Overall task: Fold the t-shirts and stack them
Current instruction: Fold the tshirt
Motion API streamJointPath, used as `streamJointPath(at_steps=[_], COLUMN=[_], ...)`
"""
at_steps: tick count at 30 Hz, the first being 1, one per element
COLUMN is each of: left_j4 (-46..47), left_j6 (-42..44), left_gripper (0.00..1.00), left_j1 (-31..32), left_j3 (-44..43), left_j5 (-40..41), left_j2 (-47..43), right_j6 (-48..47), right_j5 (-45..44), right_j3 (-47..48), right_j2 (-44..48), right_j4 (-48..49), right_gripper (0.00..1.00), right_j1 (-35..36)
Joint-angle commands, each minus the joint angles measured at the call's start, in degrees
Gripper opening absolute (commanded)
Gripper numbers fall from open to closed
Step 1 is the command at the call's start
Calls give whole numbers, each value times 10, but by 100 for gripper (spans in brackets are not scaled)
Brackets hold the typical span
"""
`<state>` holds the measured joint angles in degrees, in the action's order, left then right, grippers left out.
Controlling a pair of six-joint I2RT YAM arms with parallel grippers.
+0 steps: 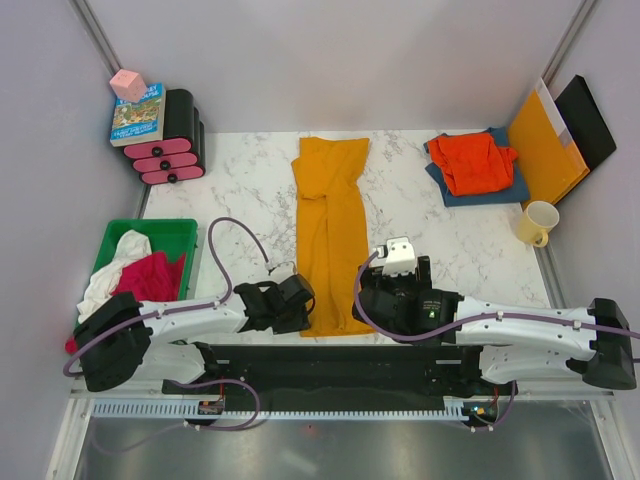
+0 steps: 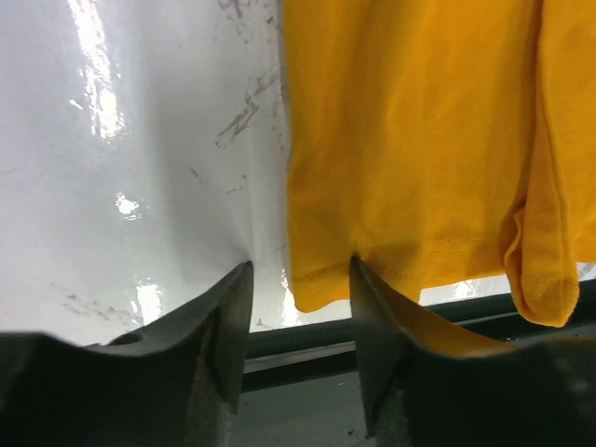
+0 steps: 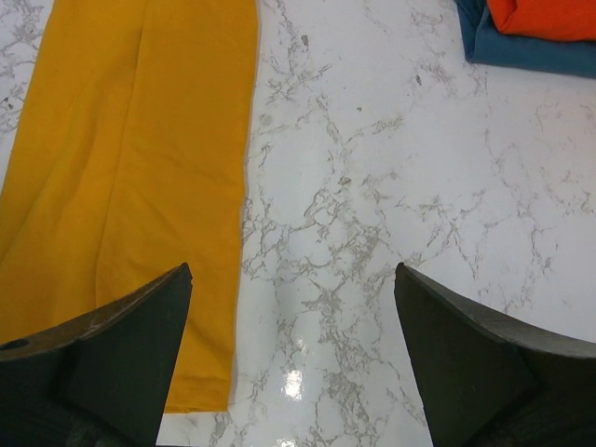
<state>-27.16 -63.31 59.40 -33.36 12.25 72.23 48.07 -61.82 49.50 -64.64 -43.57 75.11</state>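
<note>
A mustard-yellow t-shirt (image 1: 331, 230), folded into a long strip, runs down the middle of the marble table (image 1: 240, 190). My left gripper (image 1: 303, 308) is at its near left corner. In the left wrist view the left gripper (image 2: 300, 270) is open, its jaws partly apart, with the hem corner (image 2: 315, 284) between them. My right gripper (image 1: 392, 285) hovers wide open by the strip's right edge (image 3: 237, 233); nothing lies between its fingers (image 3: 140, 317). At the back right a red-orange t-shirt (image 1: 472, 160) lies on a dark blue one (image 1: 500, 190). A white (image 1: 118, 262) and a magenta t-shirt (image 1: 152, 277) sit crumpled in a green bin (image 1: 175, 232).
An orange-yellow folder (image 1: 545, 150) and a black board (image 1: 588, 118) lean at the back right, with a cream mug (image 1: 538, 222) in front. A book (image 1: 138, 115), a pink block (image 1: 127, 84) and black-and-pink drawers (image 1: 172, 150) stand at the back left.
</note>
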Motion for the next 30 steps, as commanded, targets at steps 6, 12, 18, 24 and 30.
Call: streamJointPath(at_steps=[6,12,18,24,30], left_j4=[24,19,11,10,3], left_j6=[-13,-20,-11,0,6], left_gripper=[6,2,2,2,2], left_j1=[4,6,6,7,7], left_j3=[24,44,37,34,37], left_j5=[-22,-25,-22,-28,-27], left_j2=[13,-6,-2,-3,-14], right_j6=[30,59,107,118,127], right_j5=[5,70,209,219,252], right_j3=[-25,-44,-109,-132,-159], right_j2=[18,20,-13,-52,-66], right_j4=[-6,16,101,110,164], right_gripper=[97,96,89,80,72], right_j1=[0,0,0,-16,-22])
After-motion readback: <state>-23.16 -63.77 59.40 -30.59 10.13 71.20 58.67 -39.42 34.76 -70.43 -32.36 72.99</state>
